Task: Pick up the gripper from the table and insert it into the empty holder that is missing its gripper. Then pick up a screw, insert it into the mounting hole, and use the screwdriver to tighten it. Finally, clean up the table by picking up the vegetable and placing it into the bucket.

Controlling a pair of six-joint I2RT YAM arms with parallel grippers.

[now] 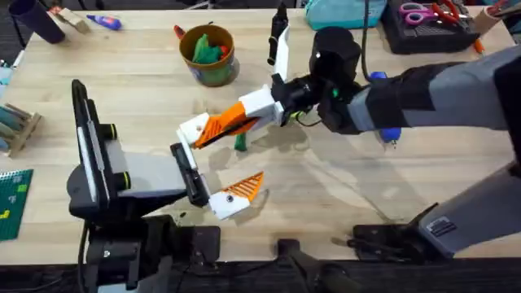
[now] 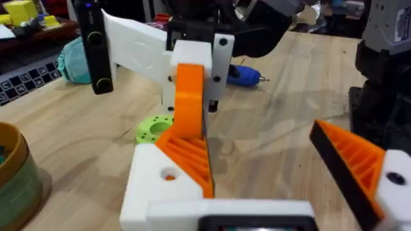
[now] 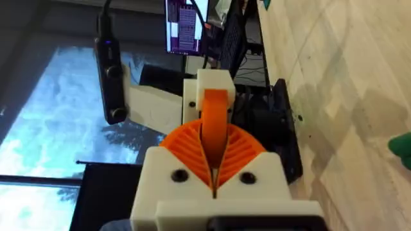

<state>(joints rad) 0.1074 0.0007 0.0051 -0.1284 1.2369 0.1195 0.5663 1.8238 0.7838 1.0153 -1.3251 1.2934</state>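
Note:
The orange ridged gripper (image 1: 225, 122) hangs above the table's middle, with my right gripper (image 1: 262, 106) shut on its narrow end. Its wide end touches the white holder (image 1: 195, 130), which is one finger of my left gripper (image 1: 213, 163). The left gripper stands open, and its other finger carries an orange-and-white tip with a dark dot (image 1: 244, 189). In the left wrist view the orange gripper (image 2: 189, 102) rises from the holder (image 2: 160, 186) into the right gripper (image 2: 192, 61). The vegetable (image 1: 240, 143) lies just below. The bucket (image 1: 209, 55) stands behind. The blue screwdriver (image 1: 391, 133) lies partly under my right arm.
A bright green ring (image 2: 154, 128) lies on the table beside the holder. A dark purple cup (image 1: 37, 20) is at the back left and a tray with scissors (image 1: 423, 20) at the back right. A green board (image 1: 12, 203) sits at the left edge.

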